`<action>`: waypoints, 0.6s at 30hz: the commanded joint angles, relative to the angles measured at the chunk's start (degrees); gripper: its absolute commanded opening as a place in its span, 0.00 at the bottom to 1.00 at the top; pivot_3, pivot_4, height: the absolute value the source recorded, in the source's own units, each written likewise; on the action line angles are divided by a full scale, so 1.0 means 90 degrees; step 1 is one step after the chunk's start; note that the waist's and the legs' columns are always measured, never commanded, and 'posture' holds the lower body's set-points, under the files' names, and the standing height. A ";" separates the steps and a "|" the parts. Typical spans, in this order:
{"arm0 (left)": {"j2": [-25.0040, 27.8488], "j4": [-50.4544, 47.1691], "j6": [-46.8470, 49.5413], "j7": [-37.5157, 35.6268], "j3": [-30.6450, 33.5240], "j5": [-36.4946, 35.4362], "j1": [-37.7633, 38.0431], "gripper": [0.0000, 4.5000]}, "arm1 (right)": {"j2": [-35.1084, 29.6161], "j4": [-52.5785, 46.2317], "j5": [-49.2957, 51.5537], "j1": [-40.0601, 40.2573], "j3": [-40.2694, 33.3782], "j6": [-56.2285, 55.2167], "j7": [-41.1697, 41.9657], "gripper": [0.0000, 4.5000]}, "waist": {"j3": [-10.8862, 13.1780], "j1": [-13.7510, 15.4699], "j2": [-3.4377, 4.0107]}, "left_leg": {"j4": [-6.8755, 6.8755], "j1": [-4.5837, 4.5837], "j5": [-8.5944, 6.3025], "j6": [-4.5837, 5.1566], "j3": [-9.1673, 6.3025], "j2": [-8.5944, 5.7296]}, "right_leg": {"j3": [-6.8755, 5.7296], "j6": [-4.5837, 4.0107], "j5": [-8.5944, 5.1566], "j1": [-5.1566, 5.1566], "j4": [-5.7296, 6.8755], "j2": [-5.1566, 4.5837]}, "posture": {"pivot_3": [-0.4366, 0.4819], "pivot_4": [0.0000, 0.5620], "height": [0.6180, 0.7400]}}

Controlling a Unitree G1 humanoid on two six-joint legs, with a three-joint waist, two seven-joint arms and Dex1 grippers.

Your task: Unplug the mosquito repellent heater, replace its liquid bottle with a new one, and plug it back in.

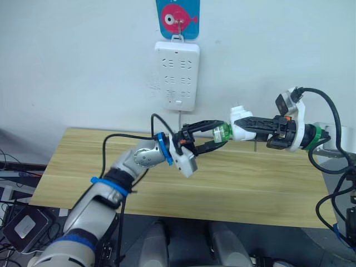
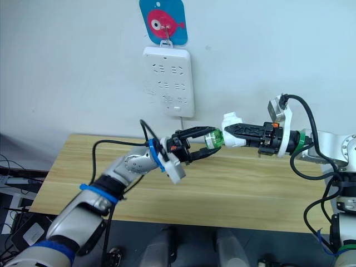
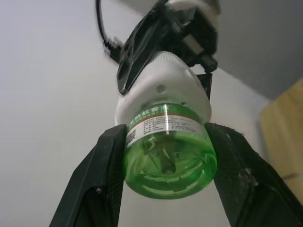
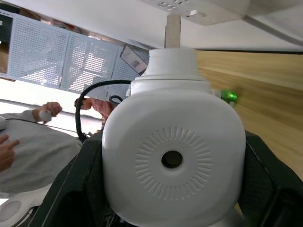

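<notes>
Left hand [image 1: 214, 137] around green bottle [image 1: 221, 132] — power strip [image 1: 176, 75] behind

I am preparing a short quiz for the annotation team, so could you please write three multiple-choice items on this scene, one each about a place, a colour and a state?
1. Where is the power strip?
A. flat on the table
B. hung on the wall above the table
C. on the floor

2. What colour is the liquid bottle?
A. green
B. red
C. blue

3. What holds the mosquito repellent heater?
A. nothing; it is plugged in
B. a person's hand
C. the right gripper

Answers:
1 B, it hangs from a hook.
2 A, clear green plastic.
3 C, its fingers clamp the white body, while the left gripper grips the bottle.
</notes>
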 commanded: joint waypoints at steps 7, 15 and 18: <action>0.0558 -0.1935 1.0386 -0.0937 0.1773 -0.8966 0.0104 0.49 | -0.0287 -0.0658 -0.0365 0.0210 0.0034 0.0242 0.0682 0.70 | 0.0008 -0.0137 -0.0001 | 0.0010 0.0003 0.0008 0.0011 -0.0035 -0.0001 | -0.0017 0.0002 -0.0003 0.0007 0.0016 0.0011 | 0.38 0.53 1.00; 0.0385 -0.0835 1.3352 -0.0409 0.2484 -1.0924 0.0317 0.49 | -0.0358 -0.0729 -0.0480 0.0158 0.0197 0.0183 0.0809 0.70 | 0.0085 -0.0163 -0.0003 | 0.0010 0.0003 0.0009 0.0013 -0.0061 -0.0001 | -0.0033 -0.0001 -0.0005 0.0007 0.0016 0.0024 | 0.37 0.54 1.00; 0.0302 -0.0870 1.3659 -0.0233 0.2763 -1.0859 0.0415 0.49 | -0.0383 -0.0652 -0.0545 0.0142 0.0190 0.0148 0.0825 0.70 | 0.0102 -0.0131 -0.0013 | 0.0010 0.0002 0.0010 0.0012 -0.0058 -0.0001 | -0.0032 -0.0002 -0.0005 0.0007 0.0011 0.0021 | 0.37 0.54 1.00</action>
